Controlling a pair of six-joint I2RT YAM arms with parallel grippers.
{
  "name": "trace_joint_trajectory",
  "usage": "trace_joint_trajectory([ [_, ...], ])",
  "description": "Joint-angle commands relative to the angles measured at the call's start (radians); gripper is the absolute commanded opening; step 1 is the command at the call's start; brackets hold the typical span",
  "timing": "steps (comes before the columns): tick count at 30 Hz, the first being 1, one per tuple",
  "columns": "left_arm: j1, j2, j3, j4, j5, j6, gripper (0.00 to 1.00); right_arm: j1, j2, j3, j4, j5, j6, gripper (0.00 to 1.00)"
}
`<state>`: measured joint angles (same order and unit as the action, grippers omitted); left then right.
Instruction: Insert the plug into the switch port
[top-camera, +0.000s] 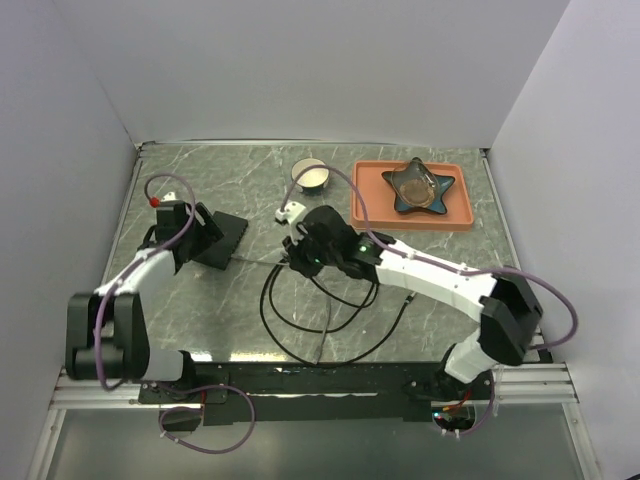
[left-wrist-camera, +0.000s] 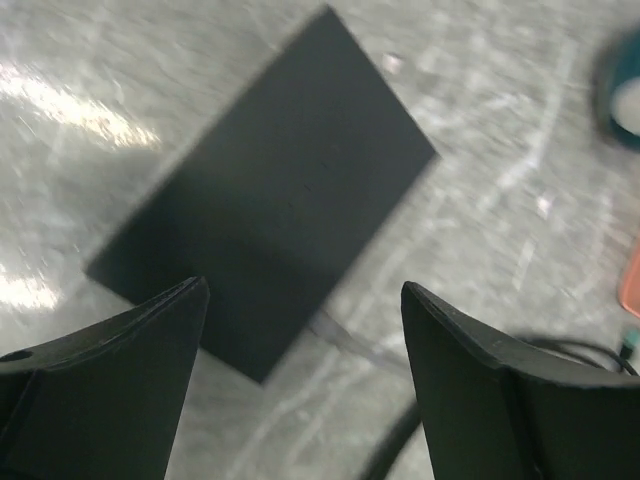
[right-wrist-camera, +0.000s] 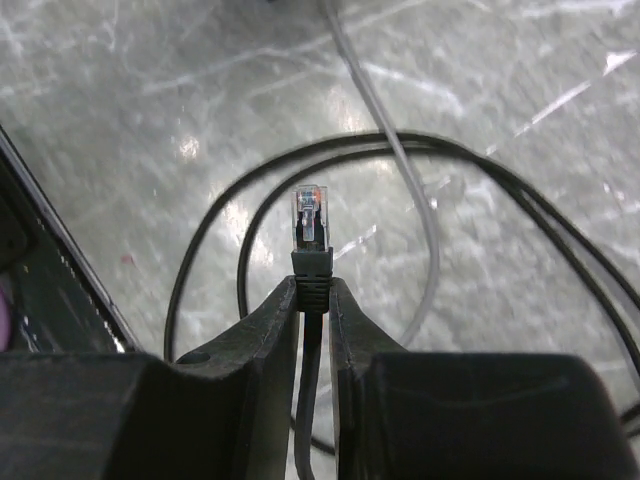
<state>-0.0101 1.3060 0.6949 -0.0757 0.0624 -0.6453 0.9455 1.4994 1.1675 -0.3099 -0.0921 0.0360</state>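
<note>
R gripper (right-wrist-camera: 313, 300) pinches RJ45 plug (right-wrist-camera: 310, 225) by its boot, mid-table just right of the switch (left-wrist-camera: 280, 190); L gripper (left-wrist-camera: 303, 290) hangs open over it, not gripping, so switch may slide when plug pushes in.

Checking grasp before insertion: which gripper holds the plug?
The right gripper, pinched shut on the plug at its dark boot, clear tip pointing forward. The left gripper is open and empty, facing the black switch.
</note>
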Motion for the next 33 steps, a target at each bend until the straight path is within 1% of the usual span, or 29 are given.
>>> trace_joint_trajectory([
  [1, 0.059, 0.140, 0.104, 0.010, 0.001, 0.036, 0.82, -0.034, 0.103, 0.160, 0.043, -0.058, -0.002, 0.00],
  [6, 0.082, 0.281, 0.166, 0.048, -0.018, 0.052, 0.77, -0.077, 0.290, 0.288, 0.026, -0.100, -0.028, 0.00],
  [8, 0.082, 0.314, 0.187, 0.057, -0.029, 0.065, 0.76, -0.085, 0.341, 0.349, 0.005, -0.104, -0.028, 0.00],
  [9, 0.082, 0.341, 0.196, 0.059, -0.038, 0.071, 0.75, -0.091, 0.390, 0.369, -0.001, -0.110, -0.065, 0.00],
  [11, 0.082, 0.361, 0.209, 0.068, -0.050, 0.085, 0.74, -0.100, 0.436, 0.431, -0.035, -0.130, -0.070, 0.00],
  [12, 0.082, 0.387, 0.216, 0.068, -0.049, 0.091, 0.72, -0.106, 0.477, 0.449, -0.049, -0.138, -0.070, 0.00],
  [14, 0.082, 0.410, 0.229, 0.094, -0.024, 0.098, 0.69, -0.116, 0.505, 0.475, -0.052, -0.156, -0.067, 0.00],
  [16, 0.084, 0.441, 0.241, 0.093, 0.003, 0.102, 0.61, -0.119, 0.538, 0.489, -0.052, -0.163, -0.068, 0.00],
  [18, 0.084, 0.449, 0.249, 0.100, 0.031, 0.107, 0.57, -0.119, 0.573, 0.507, -0.067, -0.159, -0.079, 0.00],
  [22, 0.082, 0.458, 0.258, 0.100, 0.063, 0.124, 0.55, -0.120, 0.636, 0.584, -0.121, -0.138, -0.099, 0.00],
  [24, 0.082, 0.461, 0.255, 0.108, 0.106, 0.128, 0.54, -0.120, 0.663, 0.606, -0.144, -0.138, -0.108, 0.00],
  [33, 0.050, 0.441, 0.209, 0.151, 0.221, 0.130, 0.55, -0.119, 0.731, 0.728, -0.202, -0.130, -0.134, 0.00],
])
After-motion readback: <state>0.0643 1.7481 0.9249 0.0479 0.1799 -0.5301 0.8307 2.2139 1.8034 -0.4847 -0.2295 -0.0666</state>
